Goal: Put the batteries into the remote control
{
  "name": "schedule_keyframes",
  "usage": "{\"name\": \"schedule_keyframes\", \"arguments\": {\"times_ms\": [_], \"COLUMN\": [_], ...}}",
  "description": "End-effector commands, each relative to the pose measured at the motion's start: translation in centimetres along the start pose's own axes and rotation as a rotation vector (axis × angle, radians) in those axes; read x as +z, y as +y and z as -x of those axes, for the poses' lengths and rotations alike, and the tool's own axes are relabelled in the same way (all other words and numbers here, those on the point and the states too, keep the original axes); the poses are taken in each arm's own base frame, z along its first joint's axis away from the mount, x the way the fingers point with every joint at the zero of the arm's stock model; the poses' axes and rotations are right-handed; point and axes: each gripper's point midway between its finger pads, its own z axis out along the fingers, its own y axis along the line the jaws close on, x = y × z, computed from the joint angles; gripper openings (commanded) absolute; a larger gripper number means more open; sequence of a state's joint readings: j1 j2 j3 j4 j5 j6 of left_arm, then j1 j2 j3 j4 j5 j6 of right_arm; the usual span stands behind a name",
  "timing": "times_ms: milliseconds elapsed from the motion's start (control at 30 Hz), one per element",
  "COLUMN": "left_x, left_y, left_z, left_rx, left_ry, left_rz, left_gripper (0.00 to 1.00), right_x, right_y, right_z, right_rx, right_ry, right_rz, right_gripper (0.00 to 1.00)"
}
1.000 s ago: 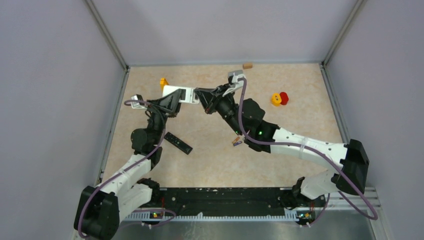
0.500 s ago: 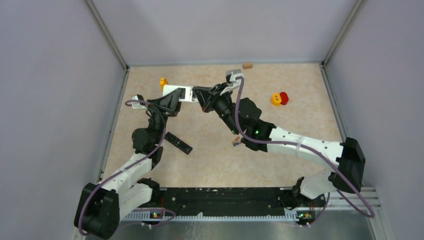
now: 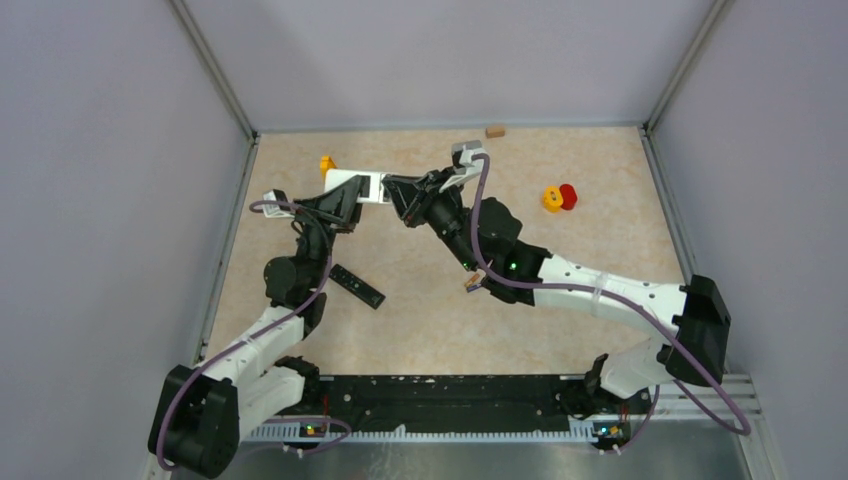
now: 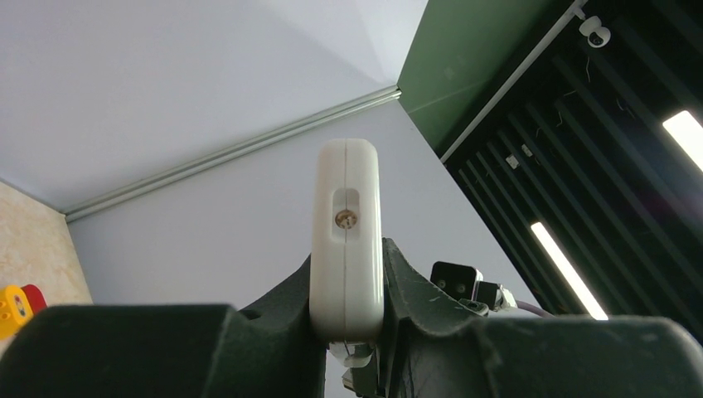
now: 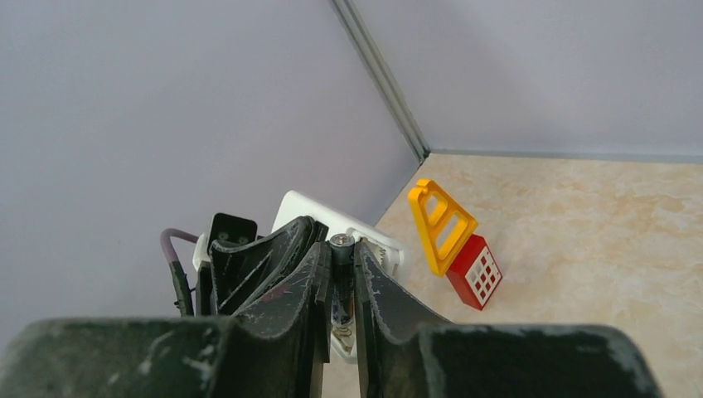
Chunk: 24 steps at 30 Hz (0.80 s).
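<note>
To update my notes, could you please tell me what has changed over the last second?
The right gripper, pinching a battery, edged left toward the white remote. The left gripper kept holding that remote; the black remote stayed put.

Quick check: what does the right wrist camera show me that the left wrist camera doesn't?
Only the right wrist view: a battery standing between the right gripper fingers, metal end up, close in front of the white remote. On the floor beyond, a yellow triangular piece touches a red block.
Only the left wrist view: the remote's end face with a small recessed metal dot, clamped between the left gripper fingers, and yellow and red toys at the left edge.
Both: the white remote.
</note>
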<state>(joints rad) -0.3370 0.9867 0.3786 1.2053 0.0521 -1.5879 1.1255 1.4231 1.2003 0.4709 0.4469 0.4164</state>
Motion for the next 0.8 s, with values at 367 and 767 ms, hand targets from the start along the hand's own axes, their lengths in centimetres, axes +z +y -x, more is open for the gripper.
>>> {"name": "schedule_keyframes", "arguments": {"times_ms": [367, 767], "left_x": [-0.5, -0.5], "left_y": [-4.7, -4.3], "left_z": [0.1, 0.2], "left_rx": [-0.021, -0.026], "left_ry": [-0.015, -0.021], "left_rz": [-0.177, -0.167], "left_gripper": [0.0, 0.0], "right_x": [0.1, 0.2], "right_y": [0.2, -0.1], "right_z": [1.0, 1.8], "right_rx": [0.005, 0.011], "right_ry": [0.011, 0.005], "right_rz": [-0.061, -0.1], "right_gripper": [0.26, 0.19]}}
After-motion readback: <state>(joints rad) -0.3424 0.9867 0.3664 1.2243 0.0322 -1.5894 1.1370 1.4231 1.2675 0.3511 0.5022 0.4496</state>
